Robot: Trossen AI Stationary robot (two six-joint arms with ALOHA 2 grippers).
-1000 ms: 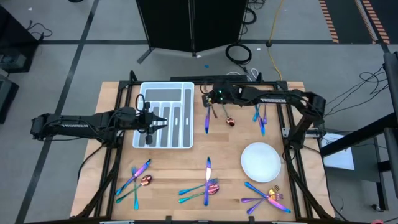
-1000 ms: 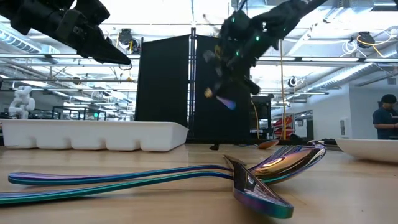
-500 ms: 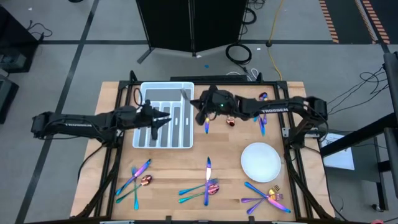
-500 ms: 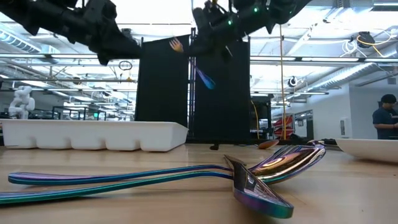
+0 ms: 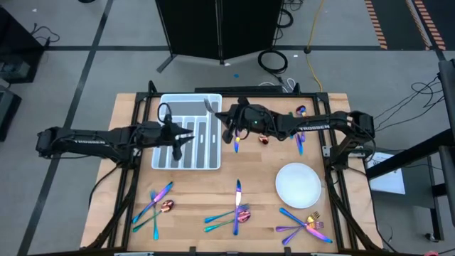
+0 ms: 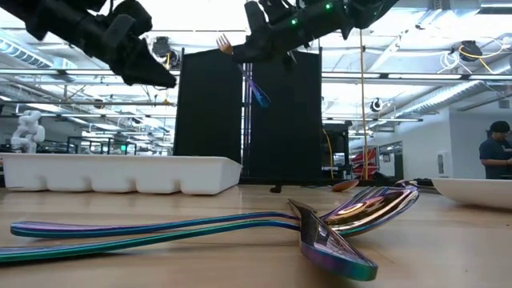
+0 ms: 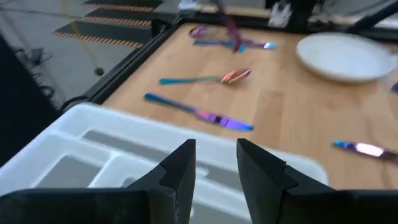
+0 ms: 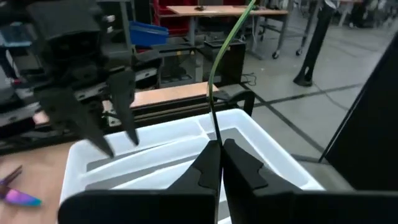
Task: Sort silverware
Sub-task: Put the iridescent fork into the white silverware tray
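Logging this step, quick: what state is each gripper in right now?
Left gripper: open, holding nothing, above the white tray.
Right gripper: closed on a fork, at the tray's edge.

We can tell from above which utensil the right gripper (image 5: 229, 126) pinches; its fork (image 8: 225, 59) runs off the wrist picture's top edge. The plate (image 7: 346, 55) blurs there, and the tray (image 7: 93, 158) is cut off below.

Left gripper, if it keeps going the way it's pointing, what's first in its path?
Probably the table top beyond the white tray: the left gripper hovers open right over its compartments and points down across it toward the table. Depth is unclear.
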